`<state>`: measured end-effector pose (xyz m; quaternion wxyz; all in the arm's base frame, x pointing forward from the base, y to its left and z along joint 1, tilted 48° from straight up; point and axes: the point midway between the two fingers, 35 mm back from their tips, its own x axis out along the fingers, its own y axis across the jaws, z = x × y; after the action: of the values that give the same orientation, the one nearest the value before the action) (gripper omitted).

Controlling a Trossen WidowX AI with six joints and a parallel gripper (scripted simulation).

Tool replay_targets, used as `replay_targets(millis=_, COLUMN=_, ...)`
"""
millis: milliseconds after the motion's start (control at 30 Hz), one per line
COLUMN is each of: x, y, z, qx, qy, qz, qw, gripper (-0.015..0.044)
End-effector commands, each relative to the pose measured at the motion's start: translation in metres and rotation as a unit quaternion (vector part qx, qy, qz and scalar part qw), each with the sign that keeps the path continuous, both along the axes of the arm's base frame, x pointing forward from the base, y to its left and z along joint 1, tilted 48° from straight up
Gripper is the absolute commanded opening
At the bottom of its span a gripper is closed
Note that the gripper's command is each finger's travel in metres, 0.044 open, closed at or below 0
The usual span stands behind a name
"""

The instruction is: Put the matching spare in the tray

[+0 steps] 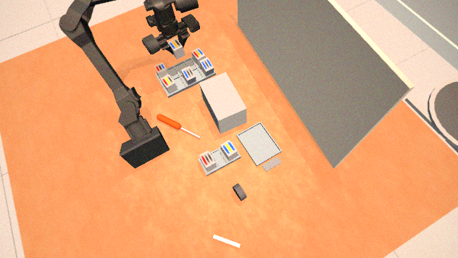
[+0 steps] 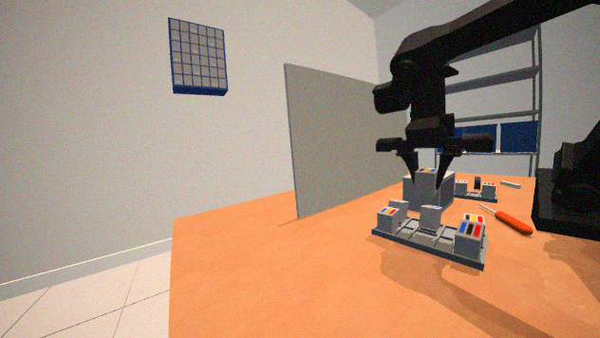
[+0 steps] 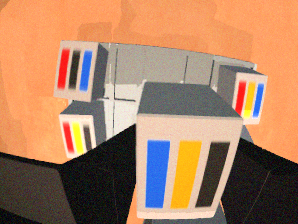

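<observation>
My gripper (image 1: 176, 51) (image 2: 425, 184) (image 3: 176, 133) is shut on a grey block (image 1: 175, 45) (image 2: 426, 176) (image 3: 184, 172) with blue, orange and black stripes. It holds the block upright above the spares rack (image 1: 182, 88) (image 2: 418, 245) (image 3: 150, 65), clear of it. Several other striped blocks stand in that rack, such as a red, black and blue one (image 2: 470, 237) (image 3: 75, 70) and a red, orange and blue one (image 1: 198, 54) (image 2: 388, 219) (image 3: 249, 97). The shallow grey tray (image 1: 259, 143) holds nothing. I see no stripe code on the large pale box (image 1: 225, 95) (image 2: 409, 197).
A small rack (image 1: 219, 157) holds two striped blocks (image 1: 208, 161) (image 1: 229, 150) beside the tray. A tall grey panel (image 1: 319, 72) (image 2: 332, 142) stands beyond the box. An orange screwdriver (image 1: 169, 122) (image 2: 514, 223), a dark disc (image 1: 239, 192) and a white bar (image 1: 226, 240) lie on the table.
</observation>
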<state>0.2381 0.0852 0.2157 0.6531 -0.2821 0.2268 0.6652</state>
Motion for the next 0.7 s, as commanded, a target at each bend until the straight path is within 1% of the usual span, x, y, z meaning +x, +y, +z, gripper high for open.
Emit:
replay_targets(millis=0, x=-0.002, y=-0.011, z=0.008, qx=-0.002, qy=-0.011, qz=0.001, qw=1.000, gripper=0.0000)
replay_targets(millis=100, x=0.001, y=-0.013, z=0.007, qx=-0.003, qy=-0.011, qz=0.001, qw=1.000, gripper=0.0000)
replay_targets(millis=667, x=0.061, y=-0.068, z=-0.031, qx=-0.020, qy=-0.007, qz=-0.005, qw=1.000, gripper=0.0000)
